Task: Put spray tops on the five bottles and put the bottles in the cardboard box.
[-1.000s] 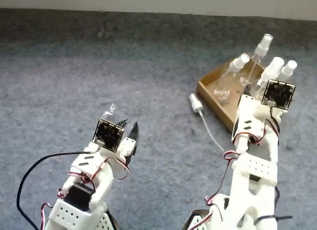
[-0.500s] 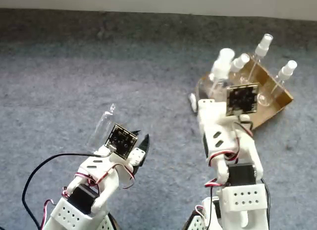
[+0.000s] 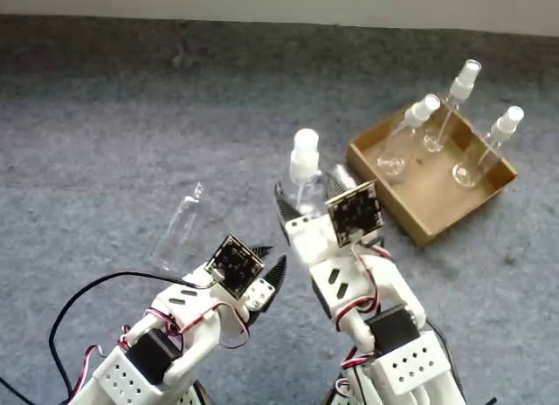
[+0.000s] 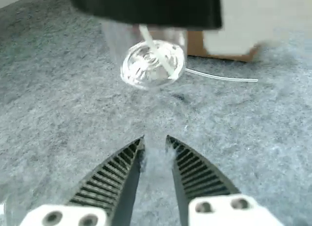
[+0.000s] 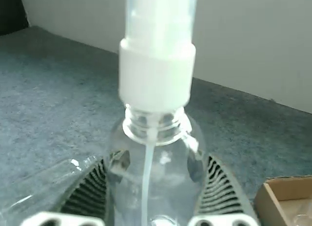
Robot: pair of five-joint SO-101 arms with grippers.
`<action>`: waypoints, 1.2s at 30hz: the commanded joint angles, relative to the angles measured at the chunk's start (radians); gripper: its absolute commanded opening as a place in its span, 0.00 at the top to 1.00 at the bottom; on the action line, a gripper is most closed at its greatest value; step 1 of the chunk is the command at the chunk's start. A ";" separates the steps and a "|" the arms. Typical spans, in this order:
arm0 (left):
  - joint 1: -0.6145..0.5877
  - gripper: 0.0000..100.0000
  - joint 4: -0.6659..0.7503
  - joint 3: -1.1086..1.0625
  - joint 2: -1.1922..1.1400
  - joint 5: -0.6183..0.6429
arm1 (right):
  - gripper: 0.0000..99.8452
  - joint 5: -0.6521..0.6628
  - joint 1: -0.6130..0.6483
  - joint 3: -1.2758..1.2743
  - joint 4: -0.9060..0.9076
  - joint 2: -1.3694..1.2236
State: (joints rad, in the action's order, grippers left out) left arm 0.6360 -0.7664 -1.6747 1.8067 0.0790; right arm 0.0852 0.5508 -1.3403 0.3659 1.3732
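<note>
Overhead, right end effector grips capped bottle.

Held bottle base cut off; spray top tip too.

I see one clear bottle upright in my right gripper, its white spray top seated on the neck. Three more capped bottles stand in the cardboard box. An uncapped fifth bottle lies on its side, well apart from it. A loose dip tube lies near the box.
</note>
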 commanded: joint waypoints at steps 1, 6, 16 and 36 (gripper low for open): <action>0.021 0.96 0.035 -0.010 0.010 0.091 | 0.92 -0.009 0.056 -0.013 -0.041 0.051; 0.024 0.96 0.124 -0.019 0.010 0.164 | 0.92 -0.009 0.108 -0.027 -0.041 0.117; 0.004 0.96 0.149 -0.019 0.010 0.190 | 0.92 -0.009 0.194 -0.031 0.033 0.265; -0.163 0.96 0.235 -0.019 0.008 0.196 | 0.92 -0.009 0.200 -0.031 0.116 0.280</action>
State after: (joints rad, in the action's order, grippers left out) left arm 0.4304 -0.5654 -1.6747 1.8036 0.2631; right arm 0.0852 0.7365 -1.3679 0.4549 1.6510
